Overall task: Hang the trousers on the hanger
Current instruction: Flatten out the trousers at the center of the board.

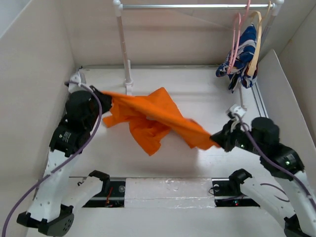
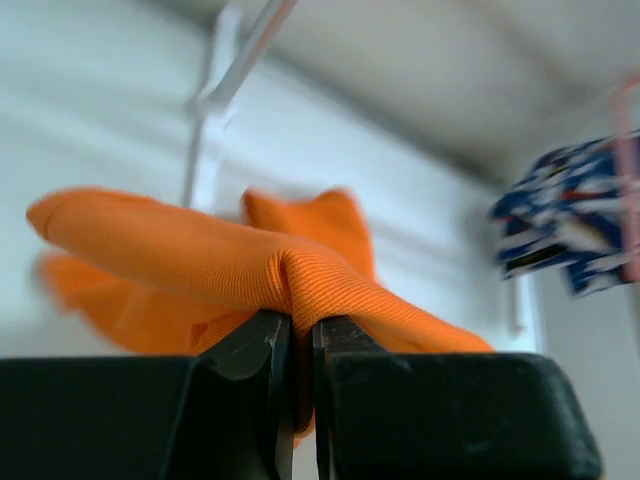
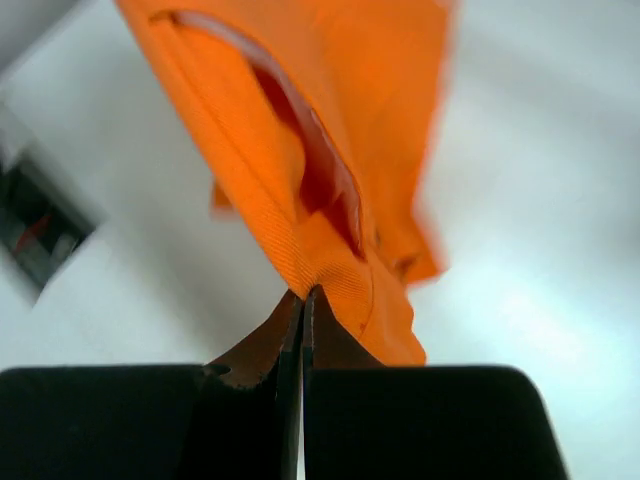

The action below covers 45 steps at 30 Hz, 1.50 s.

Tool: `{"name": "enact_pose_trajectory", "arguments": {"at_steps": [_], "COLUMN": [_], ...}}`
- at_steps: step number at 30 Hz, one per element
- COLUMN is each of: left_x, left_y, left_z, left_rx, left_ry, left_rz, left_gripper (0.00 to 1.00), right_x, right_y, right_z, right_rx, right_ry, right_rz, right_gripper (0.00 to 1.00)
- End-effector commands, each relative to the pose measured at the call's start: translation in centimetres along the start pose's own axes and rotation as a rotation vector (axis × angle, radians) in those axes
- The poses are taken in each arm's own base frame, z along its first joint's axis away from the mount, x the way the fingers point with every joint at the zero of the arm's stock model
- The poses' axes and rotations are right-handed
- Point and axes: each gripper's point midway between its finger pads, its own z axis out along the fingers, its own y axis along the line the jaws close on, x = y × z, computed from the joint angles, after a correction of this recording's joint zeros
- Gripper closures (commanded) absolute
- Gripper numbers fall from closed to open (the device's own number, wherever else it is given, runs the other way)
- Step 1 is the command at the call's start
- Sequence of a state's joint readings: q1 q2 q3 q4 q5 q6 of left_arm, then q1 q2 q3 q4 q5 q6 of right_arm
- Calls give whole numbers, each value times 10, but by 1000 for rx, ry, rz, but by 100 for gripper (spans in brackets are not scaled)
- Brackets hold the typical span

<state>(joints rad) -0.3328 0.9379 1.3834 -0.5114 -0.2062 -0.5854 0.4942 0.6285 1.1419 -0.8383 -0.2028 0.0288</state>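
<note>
Currently the trousers [image 1: 155, 118] sag above the surface [image 1: 197, 89], strung between the arms. The left pincer [image 1: 100, 95] is clamped on one bunched edge and the right pincer [image 1: 216, 138] on the opposite corner. The hanger [image 1: 234, 42] hangs well apart on the rail [image 1: 187, 6], back right, beside a patterned garment [image 1: 243, 54]. Risk (judgement): the thin pinches on soft cloth may slip under tension, or the drooping middle may knock the hanger aside.

Pale beige walls [image 1: 29, 74] enclose a white table [image 1: 197, 89]; a metal rail [image 1: 187, 6] crosses at twelve o'clock.
</note>
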Motion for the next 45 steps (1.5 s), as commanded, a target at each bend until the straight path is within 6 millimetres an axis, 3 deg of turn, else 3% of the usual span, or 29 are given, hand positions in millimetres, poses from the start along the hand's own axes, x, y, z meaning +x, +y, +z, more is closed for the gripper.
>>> {"name": "enact_pose_trajectory", "arguments": {"at_steps": [1,3,6,7,8,9,10,12,13,14,15,18,19,20,22,24,25,27,29,30,32,33,35,36,38,39,40,41,45], "left_x": [5,18,18,13,12,5,-6,-21,-29,-30,-28,-7,1,5,18,37,48,75,89,103,103,119,124,144,151,172,172,190,219], "left_y": [93,114,132,130,132,135,133,130,126,123,121,120,115,109,104,93,93,84,76,79,68,72,69,76,78,88,84,95,102], "left_z": [-24,-43,-63,-67,-72,-77,-85,-90,-93,-91,-87,-69,-62,-56,-42,-15,-5,22,41,57,75,93,113,132,149,163,173,183,190], "left_rx": [-335,-387,-440,-433,-445,-476,-479,-480,-468,-462,-452,-434,-393,-360,-321,-267,-268,-213,-167,-179,-149,-167,-179,-197,-210,-225,-216,-253,-251], "left_ry": [-158,-152,-188,-198,-193,-216,-244,-289,-311,-306,-288,-212,-189,-177,-129,-41,3,100,141,186,202,257,299,363,403,464,469,522,605], "left_rz": [-39,-39,-49,-34,-25,-22,-34,-22,-22,-21,-8,2,4,-2,36,63,73,87,93,109,116,140,162,190,199,230,237,250,225], "left_gripper": [100,100,100,100,93,86,77,61,48,44,43,44,43,43,42,38,37,35,31,27,26,24,23,23,24,25,28,30,35], "right_x": [121,150,205,210,211,210,207,202,192,179,176,169,172,171,160,179,183,213,224,230,233,232,231,229,216,210,205,194,164], "right_y": [52,77,77,71,68,67,65,47,41,33,13,-11,-26,-29,-50,-69,-73,-77,-76,-79,-83,-84,-93,-99,-114,-123,-128,-146,-191], "right_z": [-33,-51,-68,-68,-67,-65,-61,-43,-33,-12,4,62,88,98,119,131,138,145,152,153,153,152,148,145,134,128,118,102,60], "right_rx": [-259,-398,-445,-431,-417,-418,-418,-323,-277,-237,-128,-44,19,19,105,157,146,134,119,137,160,170,199,231,292,334,363,453,676], "right_ry": [413,465,690,709,712,721,718,728,704,631,607,518,492,478,396,419,423,524,537,549,534,523,519,521,493,479,476,464,425], "right_rz": [217,271,253,213,196,188,168,136,144,122,104,157,176,172,152,194,198,246,255,264,282,282,304,300,291,286,276,271,266], "right_gripper": [100,100,100,88,64,26,19,11,12,14,20,33,22,21,7,2,2,5,7,13,25,56,85,100,100,100,100,100,100]}}
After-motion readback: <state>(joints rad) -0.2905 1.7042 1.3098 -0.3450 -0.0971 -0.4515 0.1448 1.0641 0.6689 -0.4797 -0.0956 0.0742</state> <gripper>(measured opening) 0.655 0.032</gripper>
